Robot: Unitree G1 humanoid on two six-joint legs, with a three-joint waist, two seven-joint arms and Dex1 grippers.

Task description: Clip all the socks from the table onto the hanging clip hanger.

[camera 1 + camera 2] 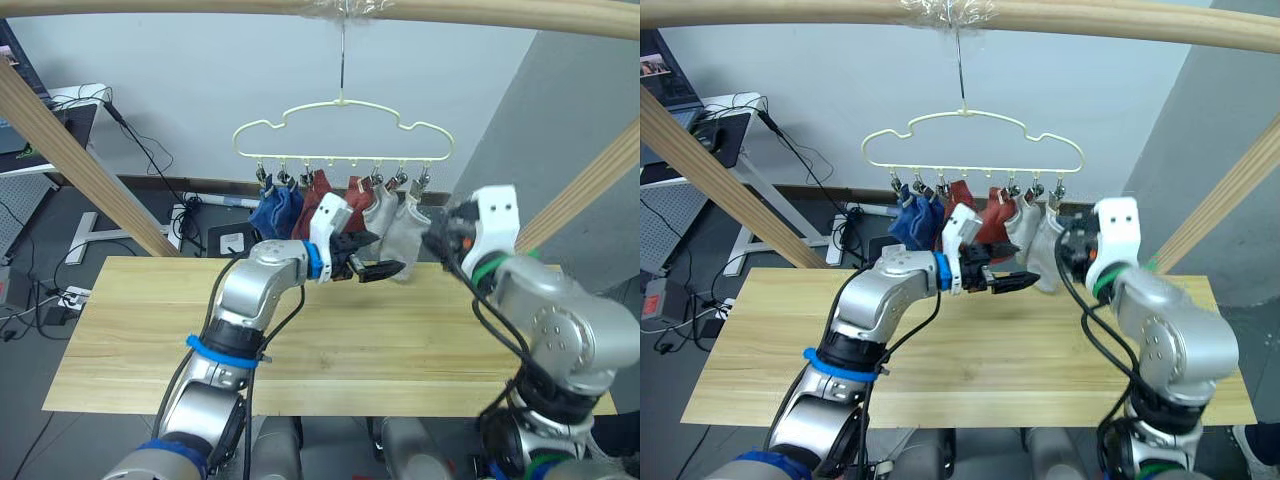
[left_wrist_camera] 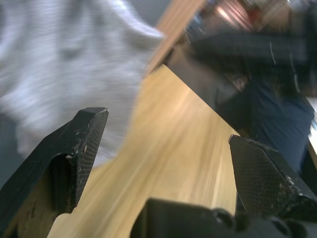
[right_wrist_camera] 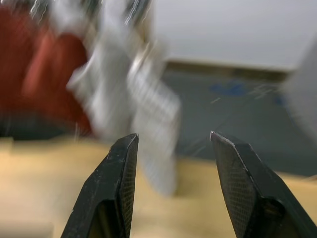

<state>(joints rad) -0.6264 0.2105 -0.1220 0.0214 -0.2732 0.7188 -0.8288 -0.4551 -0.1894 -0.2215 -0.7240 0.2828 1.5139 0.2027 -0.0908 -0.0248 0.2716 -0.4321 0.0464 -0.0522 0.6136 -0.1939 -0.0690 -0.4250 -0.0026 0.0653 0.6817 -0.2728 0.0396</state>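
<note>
I'm seeing both grippers, left gripper (image 1: pixel 385 268) wide open and right gripper (image 3: pixel 173 144) part open, hovering beside grey socks (image 1: pixel 398 225) hanging on the clip hanger (image 1: pixel 343 128) above the desk (image 1: pixel 330 340).

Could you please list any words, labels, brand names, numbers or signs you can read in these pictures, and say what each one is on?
There is no readable text in these views.
The pale-yellow wire clip hanger, the hanging grey, rust-red and blue fabric socks and the light wooden table carry no visible print.
The small picture at the left edge is too small to read.
</note>
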